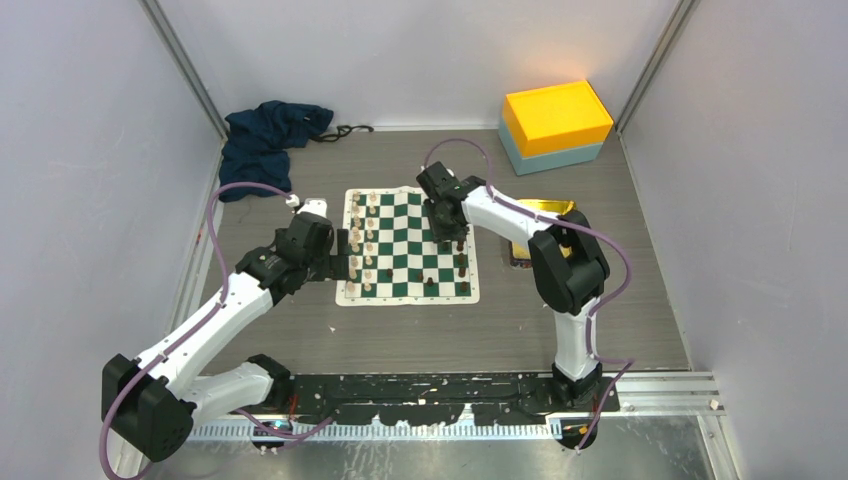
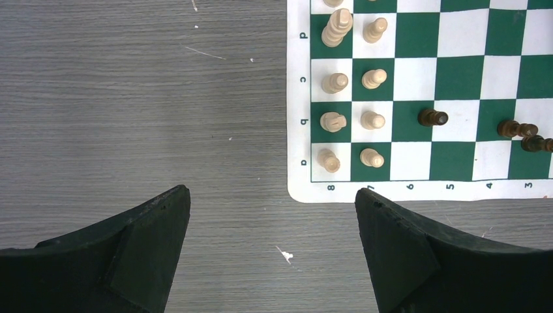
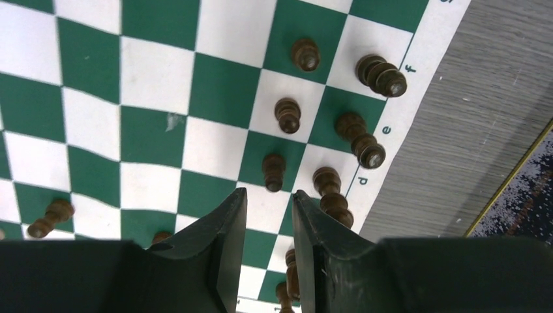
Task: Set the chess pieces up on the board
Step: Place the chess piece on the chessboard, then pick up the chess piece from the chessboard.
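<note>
My right gripper (image 3: 269, 228) hovers nearly closed, empty, over dark brown pieces (image 3: 287, 115) to straighten ranks; left gripper (image 2: 272, 215) waits open beside the green-and-white checked mat (image 2: 297, 98).

Left claw (image 2: 272, 225) gapes wide over bare table (image 2: 130, 98) beside the board (image 2: 297, 98).

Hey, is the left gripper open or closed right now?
Open. In the left wrist view the left gripper has its fingers spread wide, bare table between them, holding nothing.

1 board (image 1: 408, 247), approx 16 cream pcs (image 1: 368, 243), dark pcs (image 1: 461, 262) uncountable, 1 orange-teal box (image 1: 555, 126), 1 blue cloth (image 1: 268, 140)
</note>
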Robot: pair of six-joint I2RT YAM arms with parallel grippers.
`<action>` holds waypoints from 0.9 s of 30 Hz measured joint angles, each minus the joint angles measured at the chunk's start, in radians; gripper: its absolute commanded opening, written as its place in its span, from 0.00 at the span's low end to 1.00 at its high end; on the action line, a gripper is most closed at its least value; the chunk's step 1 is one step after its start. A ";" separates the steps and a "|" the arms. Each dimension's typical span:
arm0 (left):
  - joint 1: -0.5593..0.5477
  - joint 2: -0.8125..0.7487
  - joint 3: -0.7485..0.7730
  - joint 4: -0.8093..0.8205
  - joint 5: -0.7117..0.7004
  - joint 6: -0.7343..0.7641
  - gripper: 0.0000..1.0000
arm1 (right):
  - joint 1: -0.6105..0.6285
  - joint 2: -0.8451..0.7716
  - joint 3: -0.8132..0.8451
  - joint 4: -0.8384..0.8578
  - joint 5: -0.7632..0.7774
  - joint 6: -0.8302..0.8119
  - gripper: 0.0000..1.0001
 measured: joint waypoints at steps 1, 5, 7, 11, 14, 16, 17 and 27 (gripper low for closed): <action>0.000 0.000 0.000 0.000 0.000 0.000 0.98 | 0.006 -0.008 0.002 -0.004 0.003 -0.005 0.38; 0.000 0.000 0.000 0.000 0.002 0.000 0.98 | 0.040 -0.048 0.003 -0.011 0.004 -0.035 0.38; 0.000 0.000 0.000 0.000 0.003 0.000 0.98 | 0.061 -0.068 0.003 -0.014 -0.005 -0.053 0.38; 0.000 0.000 0.000 0.000 0.003 0.000 0.98 | 0.089 -0.095 0.003 -0.023 -0.043 -0.088 0.39; 0.000 0.000 0.000 0.000 0.003 0.000 0.98 | 0.099 -0.099 0.002 -0.031 -0.084 -0.108 0.41; 0.000 0.000 0.000 0.001 0.003 0.000 0.98 | 0.102 -0.099 0.002 -0.040 -0.107 -0.121 0.41; 0.000 0.000 0.000 0.000 0.003 0.000 0.98 | 0.106 -0.099 0.002 -0.047 -0.124 -0.128 0.41; 0.000 0.000 0.000 0.001 0.003 0.000 0.98 | 0.132 -0.093 0.002 -0.071 -0.225 -0.168 0.47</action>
